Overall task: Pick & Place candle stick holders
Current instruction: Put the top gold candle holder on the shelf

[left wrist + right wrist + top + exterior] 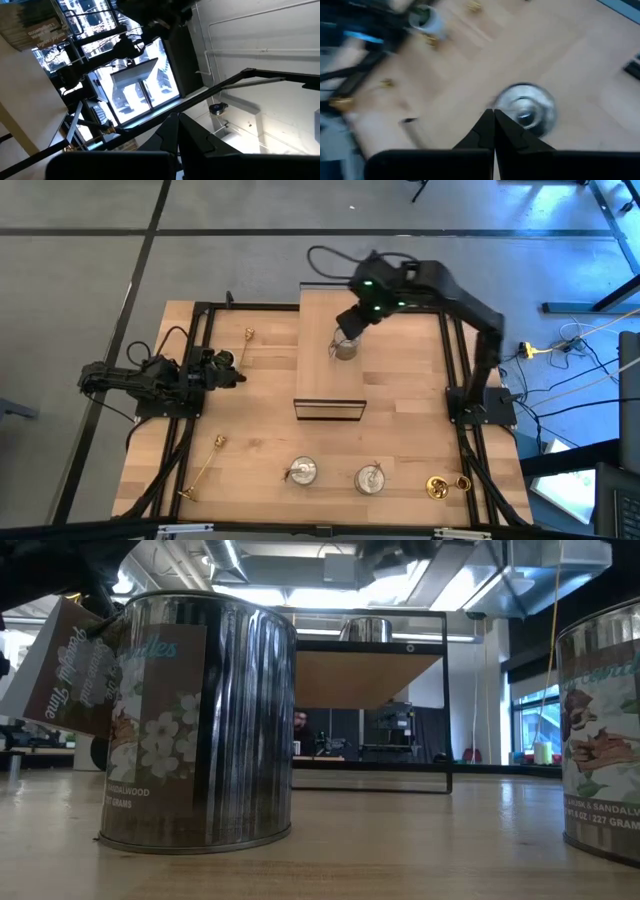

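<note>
The right claw (pixel 346 328) hangs over the raised wooden shelf (pixel 320 375) at the far middle of the bench (pixel 260 435), its two fingers pressed tight together with nothing between them, right above a squat silver holder (pixel 345 348) that stands on the shelf. From its own wrist camera the closed tips (pixel 493 120) sit just at the rim of that silver holder (pixel 526 107), so my guess is it has either just set the piece down or is lining up on it; I can't tell which. If it means to take hold, the claw would have to spread wide first and come down straddling the round body, centred, because a smooth metal tin like this could easily skid or tip off a pinch at the edge. If it is leaving, a straight lift would keep from nudging the piece toward the shelf's lip. The rest wait along the near side of the bench: two more silver holders (pixel 301 472) side by side, a curled gold piece (pixel 440 486) to the right, a slim gold candlestick (pixel 203 468) lying to the left, and another gold one (pixel 246 343) farther back. The left claw (pixel 238 376) rests at the left edge, shut and empty.
</note>
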